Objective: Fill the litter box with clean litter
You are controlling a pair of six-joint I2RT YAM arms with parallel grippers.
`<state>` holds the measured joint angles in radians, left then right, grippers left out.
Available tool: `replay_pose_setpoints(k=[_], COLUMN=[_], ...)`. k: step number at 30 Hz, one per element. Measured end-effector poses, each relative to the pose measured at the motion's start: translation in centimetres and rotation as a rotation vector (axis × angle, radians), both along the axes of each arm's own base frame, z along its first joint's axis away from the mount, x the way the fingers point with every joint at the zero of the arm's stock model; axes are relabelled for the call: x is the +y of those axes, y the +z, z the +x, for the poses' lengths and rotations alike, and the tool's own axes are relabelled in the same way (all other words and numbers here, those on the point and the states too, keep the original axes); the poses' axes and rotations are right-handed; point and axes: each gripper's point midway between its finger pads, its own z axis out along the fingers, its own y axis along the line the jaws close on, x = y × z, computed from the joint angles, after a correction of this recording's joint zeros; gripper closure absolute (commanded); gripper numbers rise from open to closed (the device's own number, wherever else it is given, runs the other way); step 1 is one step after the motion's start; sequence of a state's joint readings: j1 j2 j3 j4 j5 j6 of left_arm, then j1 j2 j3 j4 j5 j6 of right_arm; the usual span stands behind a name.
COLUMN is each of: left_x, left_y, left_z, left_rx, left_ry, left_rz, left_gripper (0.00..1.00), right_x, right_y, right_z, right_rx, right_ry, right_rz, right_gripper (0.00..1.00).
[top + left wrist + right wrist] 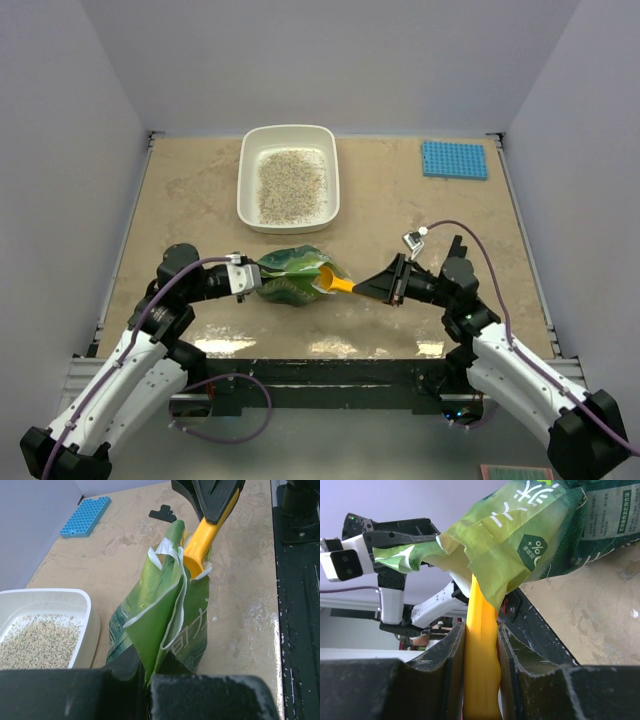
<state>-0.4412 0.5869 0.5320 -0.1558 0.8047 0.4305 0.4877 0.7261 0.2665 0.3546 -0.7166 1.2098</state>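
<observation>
Clean litter (292,185): fine beige-grey speckled granules. A thin, patchy layer lies in the white plastic rounded-rectangle litter box (290,130), upper centre of the top view, with bare white floor showing round its edges. The supply is presumably inside the crinkly green film bag (285,280), lower centre on the beige marbled counter (200,200); its contents are not visible.

Left pincer (252,278): fully closed, pinching a fold at the bag's left end. Right pincer (365,290): partly closed around the handle of the orange-yellow plastic scoop (338,284), whose bowl sits inside the bag mouth.

Handling, judged:
- The granules are loose and free-running. No direct hold is possible, so they travel only in the scoop.
- They are likely dense, so a full bowl will lever against the grip on the handle.
- The handle is smooth and stiff and may twist between the jaws.
- The bowl needs to stay level, or grains spill on the counter between bag and box.
- The bag is soft and would slump if let go. It is best held at a fold near the mouth.
</observation>
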Motion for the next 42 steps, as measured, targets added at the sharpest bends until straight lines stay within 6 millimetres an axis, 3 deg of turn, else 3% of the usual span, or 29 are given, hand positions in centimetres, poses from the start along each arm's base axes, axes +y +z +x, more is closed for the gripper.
replay_pose_setpoints(k=[16,27,36,42], left_x=[-2.2,-3.9,-4.5,-4.4], left_y=[-1.6,-2.2,-2.4,-2.3], left_z=[1.6,1.5,1.5,1.7], left_rx=[0.058,0.068,0.077,0.057], left_ry=[-0.05,-0.098,-0.102,-0.083], left_rz=[0.027,0.032,0.029,0.019], left_gripper=[1.0,1.0,1.0,1.0], right_x=[-2.4,-4.4,-5.7,-6.7], right_y=[-0.6,-0.5,-1.2,-0.5], right_z=[-1.2,-2.3,-2.5,-2.8], right_rx=[0.014,0.009,0.067,0.09], right_ry=[-0.141,-0.235,-0.314,-0.367], right_rz=[-0.005,0.001,-0.006,-0.048], right_gripper=[1.0,1.0,1.0,1.0])
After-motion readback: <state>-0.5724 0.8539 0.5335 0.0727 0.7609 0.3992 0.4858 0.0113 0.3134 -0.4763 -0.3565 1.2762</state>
